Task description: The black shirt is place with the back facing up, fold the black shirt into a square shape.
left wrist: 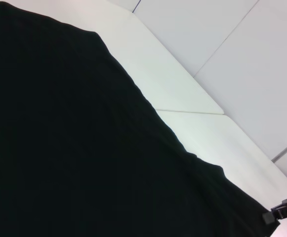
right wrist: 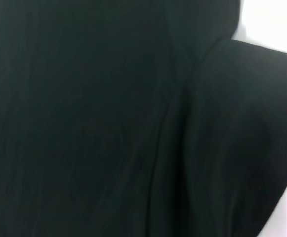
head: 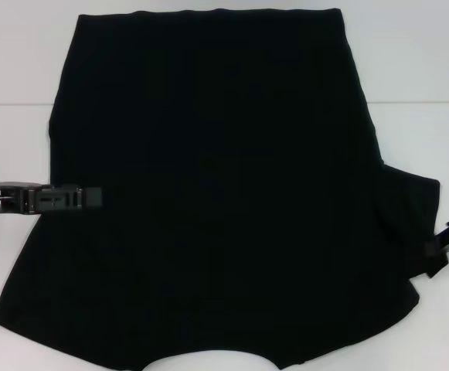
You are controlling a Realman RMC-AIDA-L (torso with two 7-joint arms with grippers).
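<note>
The black shirt [head: 216, 193] is soft, matt cloth; the counter [head: 409, 69] under it looks smooth, white and faintly glossy.

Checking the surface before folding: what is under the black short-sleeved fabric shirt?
The black shirt lies spread on a white table, bare around its edges. Whatever lies beneath the fabric itself is covered and cannot be seen.

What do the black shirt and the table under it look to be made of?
The black shirt looks like soft matte knit fabric, probably cotton: it lies limp, with shallow creases and no shine. The table looks like smooth white laminate or painted board, faintly glossy, with thin seams between panels; the exact material is unclear.
</note>
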